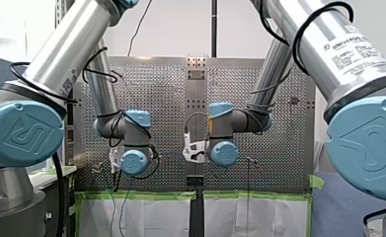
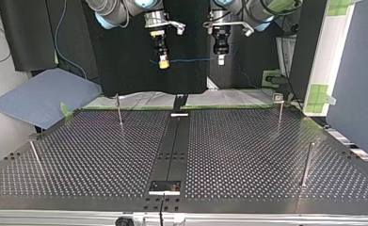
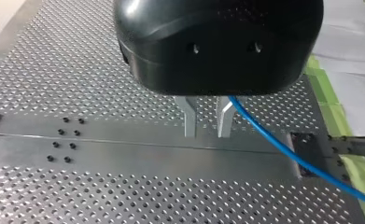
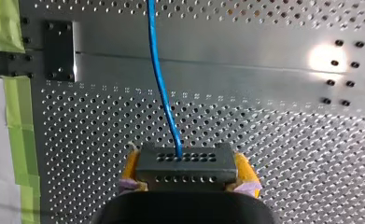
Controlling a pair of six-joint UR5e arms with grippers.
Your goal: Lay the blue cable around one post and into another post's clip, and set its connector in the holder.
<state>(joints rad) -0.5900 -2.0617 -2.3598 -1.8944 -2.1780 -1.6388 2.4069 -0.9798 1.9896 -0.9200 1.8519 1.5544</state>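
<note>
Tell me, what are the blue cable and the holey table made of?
The blue cable probably has a plastic or rubber coating, smooth and slightly glossy; it bends in a soft curve. The perforated table looks like metal, brushed grey; it reflects a bright light spot.

front view | my right arm (image 1: 328,44), silver tube | "UNIVERSAL ROBOTS" | smaller print below illegible

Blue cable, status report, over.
Right gripper shut on connector. Blue cable strung across to left gripper, grip unclear. No post wrapped yet.
</note>
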